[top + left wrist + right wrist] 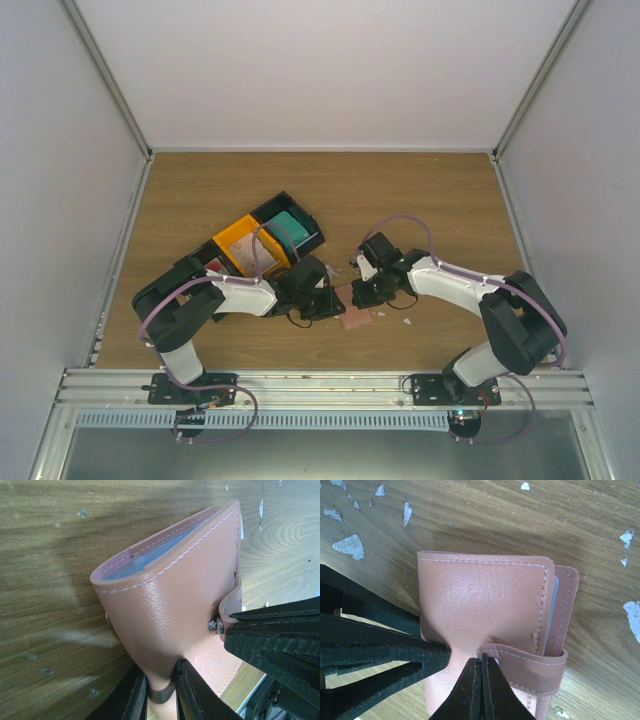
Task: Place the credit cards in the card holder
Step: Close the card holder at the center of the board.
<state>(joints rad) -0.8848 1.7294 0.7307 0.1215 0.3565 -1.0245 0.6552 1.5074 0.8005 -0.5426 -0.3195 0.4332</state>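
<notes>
Both pincers are clamped on the card holder [170, 605], held just above the table [45, 605] between the arms; the left gripper [161, 682] nips its left edge, the right gripper [481, 670] is closed on the thin strap [530, 672]. You should expect a light, soft, leather-like thing that bends and may slip; a blue card [142, 562] sits inside, so grip the stitched body, not the floppy strap.

Arms match: left arm [215, 295] and right arm [455, 285] have white link shells and bulky black joint housings. A lilac cable [150, 318] loops along each. Black base plates [190, 387] sit under both. On the left gripper [161, 692] and right gripper [482, 667], matte black tapered fingers [280, 645] with finely ribbed faces.
</notes>
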